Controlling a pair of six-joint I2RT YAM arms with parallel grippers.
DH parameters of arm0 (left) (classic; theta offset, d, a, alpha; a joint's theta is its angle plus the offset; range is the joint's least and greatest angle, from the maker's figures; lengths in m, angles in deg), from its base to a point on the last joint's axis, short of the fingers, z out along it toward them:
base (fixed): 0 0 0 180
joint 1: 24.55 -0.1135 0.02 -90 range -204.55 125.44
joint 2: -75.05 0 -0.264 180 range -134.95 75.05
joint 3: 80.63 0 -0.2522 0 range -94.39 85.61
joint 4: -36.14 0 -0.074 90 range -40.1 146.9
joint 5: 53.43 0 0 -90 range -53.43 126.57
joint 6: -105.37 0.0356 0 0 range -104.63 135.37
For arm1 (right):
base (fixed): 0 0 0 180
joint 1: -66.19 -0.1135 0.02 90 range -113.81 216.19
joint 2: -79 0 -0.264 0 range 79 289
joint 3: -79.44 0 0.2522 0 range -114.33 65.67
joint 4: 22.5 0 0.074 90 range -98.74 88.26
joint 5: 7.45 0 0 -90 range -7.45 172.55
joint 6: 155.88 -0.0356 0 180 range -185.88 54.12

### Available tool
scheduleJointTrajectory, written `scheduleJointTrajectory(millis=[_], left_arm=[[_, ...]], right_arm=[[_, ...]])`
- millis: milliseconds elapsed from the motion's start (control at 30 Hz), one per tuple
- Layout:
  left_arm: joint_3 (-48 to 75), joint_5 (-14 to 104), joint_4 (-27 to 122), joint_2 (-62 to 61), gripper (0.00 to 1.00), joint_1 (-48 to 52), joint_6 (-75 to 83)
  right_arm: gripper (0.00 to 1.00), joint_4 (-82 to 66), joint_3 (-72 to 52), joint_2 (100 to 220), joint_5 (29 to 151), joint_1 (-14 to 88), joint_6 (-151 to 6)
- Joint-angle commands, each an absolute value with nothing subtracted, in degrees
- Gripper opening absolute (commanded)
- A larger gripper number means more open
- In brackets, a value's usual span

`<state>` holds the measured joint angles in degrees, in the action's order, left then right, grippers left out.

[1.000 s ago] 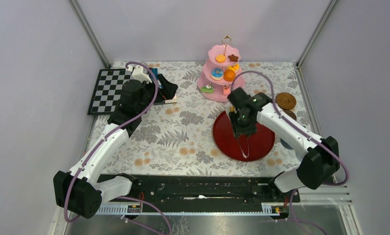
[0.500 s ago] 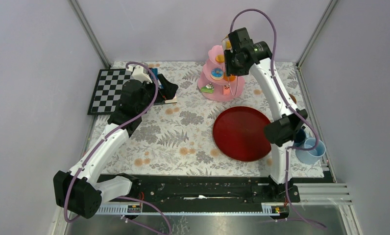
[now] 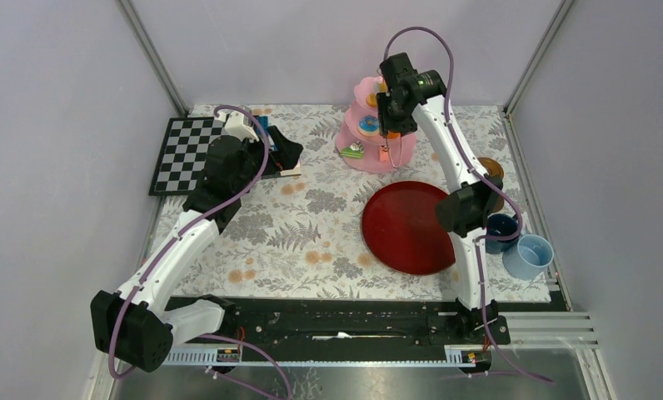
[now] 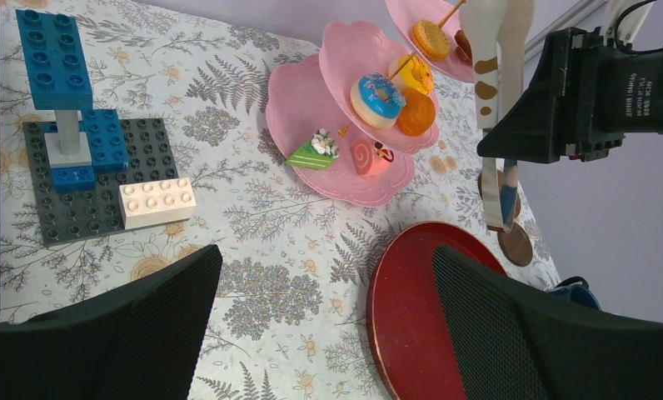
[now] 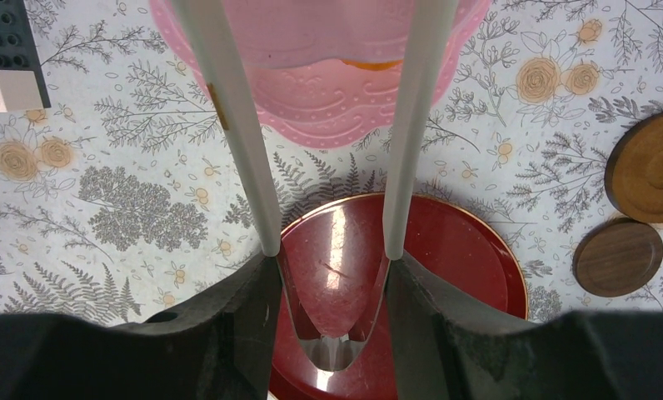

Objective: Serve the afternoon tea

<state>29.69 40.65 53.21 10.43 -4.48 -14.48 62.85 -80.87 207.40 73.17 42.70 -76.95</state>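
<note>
The pink stand (image 3: 363, 160) sits at the far side with its sweets (image 4: 376, 98), nearest my right gripper (image 5: 332, 279). That gripper is clamped on the tongs (image 5: 232, 133), whose spread arms reach lengthwise over the stand. My left gripper (image 4: 326, 258) gapes wide and empty, well apart.

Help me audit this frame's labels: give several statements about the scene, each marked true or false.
1. The right gripper grips the white tongs. True.
2. The dark red tray carries sweets. False: the tray is bare, and the sweets in view sit on the pink stand.
3. The left gripper is open and holds nothing. True.
4. The blue cups stand on the brown saucers. False: both saucers are bare, and the cups stand on the table.
5. The green cake piece lies on the stand's top tier. False: it lies on the bottom tier.
</note>
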Motion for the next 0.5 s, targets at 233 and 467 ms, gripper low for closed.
scheduleJointTrajectory(millis=[233,467], left_arm=[[27.16,40.27,49.81,10.89,0.99,-4.34,-13.81],[27.19,40.27,49.81,10.98,0.99,-4.27,-13.79]], right_arm=[[0.62,63.48,-84.69,208.55,73.99,43.33,-76.07],[0.64,63.53,-85.00,207.03,74.75,43.33,-76.32]])
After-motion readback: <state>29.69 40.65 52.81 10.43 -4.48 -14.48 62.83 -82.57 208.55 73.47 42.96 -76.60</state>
